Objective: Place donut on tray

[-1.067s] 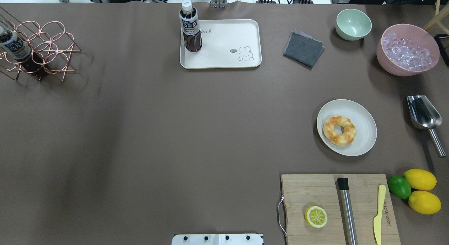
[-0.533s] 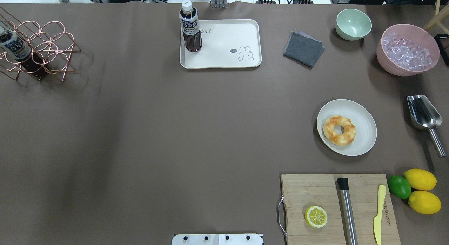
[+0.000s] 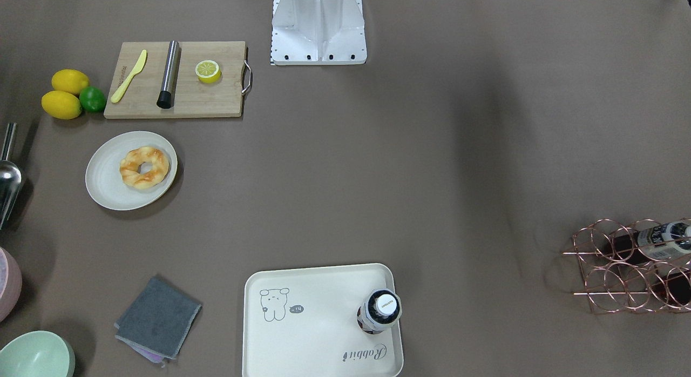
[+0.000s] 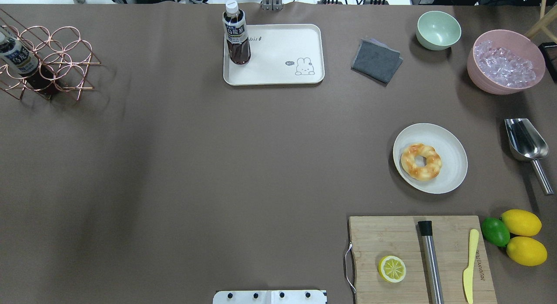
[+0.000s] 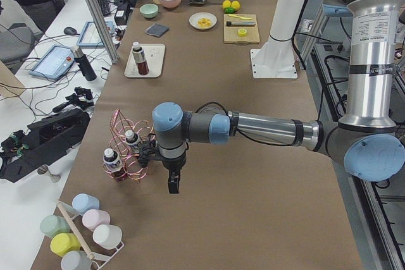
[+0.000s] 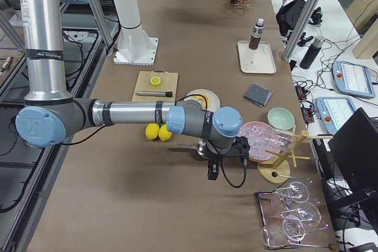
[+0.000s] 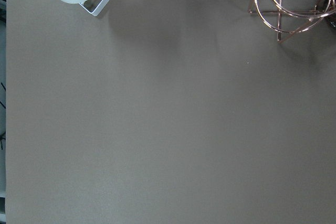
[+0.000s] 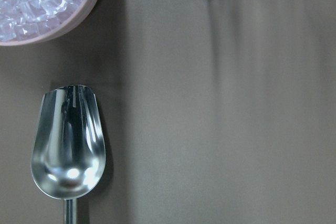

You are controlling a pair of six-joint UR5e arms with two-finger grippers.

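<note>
The donut [image 4: 421,161] lies on a round off-white plate [image 4: 454,151] at the table's right; it also shows in the front view [image 3: 144,167]. The cream tray [image 4: 278,55] with a grey animal drawing sits at the far middle and carries an upright dark drink bottle [image 4: 236,34]. No gripper shows in the overhead, front or wrist views. The left gripper [image 5: 172,184] hangs over the table's left end near a copper rack. The right gripper [image 6: 211,172] hangs over the right end near the pink bowl. The right one looks open; I cannot tell whether the left is open or shut.
A cutting board [image 4: 391,238] with a lemon half [image 4: 392,268], a steel rod and a yellow knife lies near the front right. Lemons and a lime [image 4: 495,231], a steel scoop [image 4: 524,140], a pink ice bowl [image 4: 504,62], a green bowl [image 4: 438,29], a grey cloth [image 4: 376,60] and a copper bottle rack [image 4: 48,60] stand around.
</note>
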